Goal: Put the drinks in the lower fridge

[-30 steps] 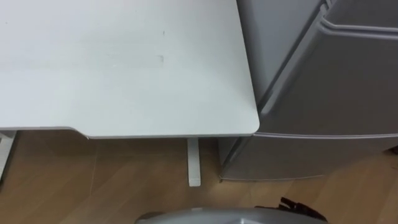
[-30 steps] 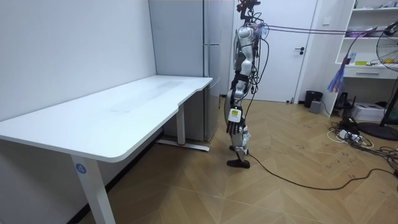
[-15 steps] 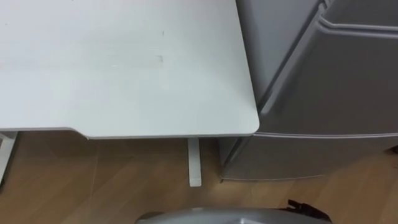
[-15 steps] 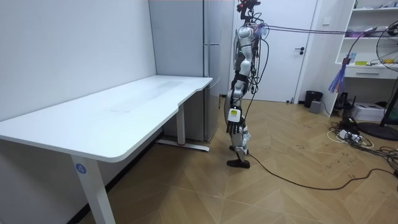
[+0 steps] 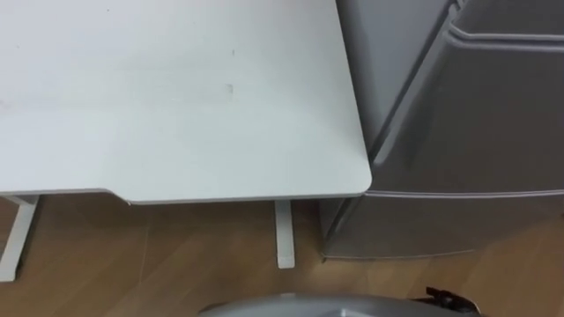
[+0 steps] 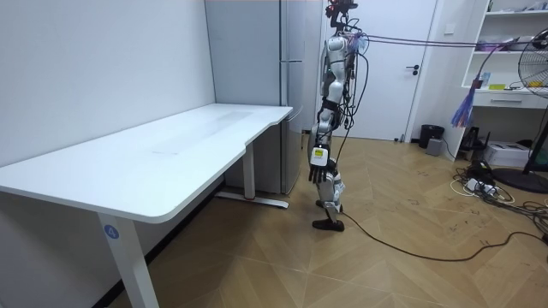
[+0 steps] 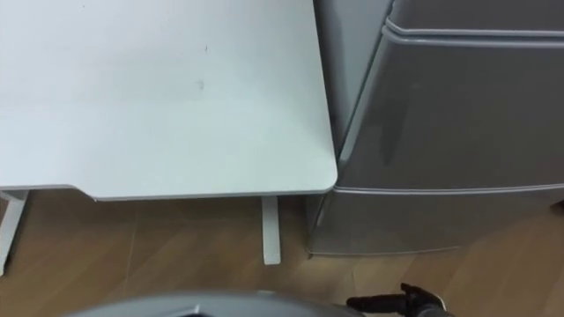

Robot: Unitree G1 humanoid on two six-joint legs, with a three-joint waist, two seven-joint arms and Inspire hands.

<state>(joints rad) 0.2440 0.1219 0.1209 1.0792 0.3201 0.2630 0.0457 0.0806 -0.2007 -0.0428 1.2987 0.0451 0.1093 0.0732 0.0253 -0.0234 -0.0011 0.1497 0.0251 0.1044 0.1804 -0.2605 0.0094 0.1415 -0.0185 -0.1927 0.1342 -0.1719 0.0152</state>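
Observation:
I see no drinks on the white table (image 5: 176, 97). The grey fridge (image 5: 467, 132) stands right of the table's end with its doors shut; its lower door (image 7: 449, 123) fills the right of the eye views. In the room view I stand upright before the fridge (image 6: 274, 85), at the table's far end. My left hand (image 6: 318, 173) hangs at my side with fingers relaxed and holds nothing. A dark part of my right hand (image 7: 401, 301) peeks in at the bottom right edge.
The table's white leg and foot (image 5: 284, 233) stand on the wood floor close to the fridge's base. In the room view a white door (image 6: 402, 68), shelves, a fan (image 6: 535, 60) and cables on the floor lie behind me.
The eye view has shifted slightly, so table and fridge sit a little further right. My left arm has swung a little towards the table.

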